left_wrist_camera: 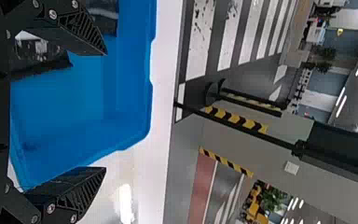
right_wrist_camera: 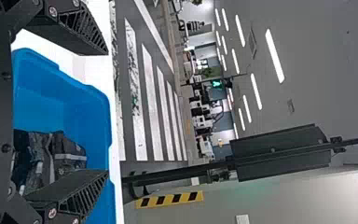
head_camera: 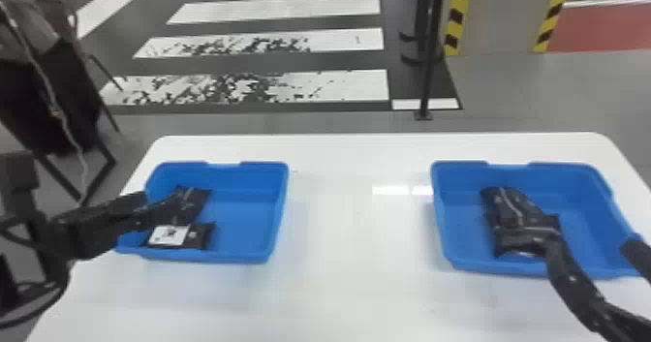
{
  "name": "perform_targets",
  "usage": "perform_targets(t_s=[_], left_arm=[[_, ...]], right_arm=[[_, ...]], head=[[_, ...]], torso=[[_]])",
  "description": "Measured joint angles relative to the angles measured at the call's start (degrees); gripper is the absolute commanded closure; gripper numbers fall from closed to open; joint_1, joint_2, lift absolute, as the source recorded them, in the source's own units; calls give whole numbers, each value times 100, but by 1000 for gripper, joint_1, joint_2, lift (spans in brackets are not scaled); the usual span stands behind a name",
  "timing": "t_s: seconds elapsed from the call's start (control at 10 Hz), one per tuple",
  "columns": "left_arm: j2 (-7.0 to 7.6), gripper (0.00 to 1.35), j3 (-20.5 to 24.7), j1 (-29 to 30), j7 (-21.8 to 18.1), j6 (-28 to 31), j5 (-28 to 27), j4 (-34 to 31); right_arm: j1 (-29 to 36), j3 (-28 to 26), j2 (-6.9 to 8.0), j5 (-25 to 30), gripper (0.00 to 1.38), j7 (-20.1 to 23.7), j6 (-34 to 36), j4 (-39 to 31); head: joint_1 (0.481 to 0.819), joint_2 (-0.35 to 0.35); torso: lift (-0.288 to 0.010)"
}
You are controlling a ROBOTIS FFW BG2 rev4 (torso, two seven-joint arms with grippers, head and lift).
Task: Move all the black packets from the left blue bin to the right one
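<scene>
In the head view's left blue plastic bin [head_camera: 242, 256], a black packet [head_camera: 196, 210] is lying farther back, creased and slightly glossy, while a flat black packet with a white printed label [head_camera: 206, 234] is resting nearer the front wall. The left end effector [head_camera: 106, 222] is hovering at that bin's left side, its flat black fingers standing well spread in the left wrist view, pinching nothing. In the right blue plastic bin [head_camera: 513, 267], wrinkled black packets with pale streaks [head_camera: 513, 210] are lying overlapped in a heap left of the middle. The right end effector [head_camera: 588, 249] is hanging over the bin's near right part, fingers spread apart and gripping nothing; one finger is partly covering the heap in the right wrist view, and whether it is touching cannot be told.

The white, round-cornered table [head_camera: 358, 278] is carrying both bins, well apart, and is reflecting light between them. Beyond it, a dark-framed object [head_camera: 43, 99] is standing at far left, white floor stripes [head_camera: 310, 85] with worn black patches are crossing the floor, a thin black pole [head_camera: 428, 65] is rising farther right, and a red floor area [head_camera: 603, 28] is showing beside yellow-and-black hazard strips [head_camera: 455, 23].

Two packets are showing in the left bin; at least two are overlapping in the right, the exact number being unclear.
</scene>
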Motion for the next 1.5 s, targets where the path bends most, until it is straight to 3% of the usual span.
perform_targets(t_s=[0.2, 0.4, 0.9, 1.2, 1.5], left_arm=[[175, 171, 125, -223, 0, 303, -353, 195], [293, 173, 17, -714, -34, 687, -648, 814], [308, 183, -265, -1605, -36, 1568, -1629, 1900], [399, 188, -588, -2061, -35, 1681, -1640, 2560], [393, 209, -769, -2348, 13, 2051, -1611, 2845]], right_arm=[[245, 45, 0, -71, 137, 21, 37, -29], [265, 70, 0, -122, 142, 96, 146, 33], [111, 113, 0, -255, 151, 223, 297, 269], [33, 173, 0, -323, 153, 253, 341, 385], [-58, 216, 0, -430, 160, 311, 425, 522]], head=[[695, 270], [695, 297], [695, 340], [695, 327], [695, 314]], torso=[[-138], [-138], [-138], [-138], [-138]])
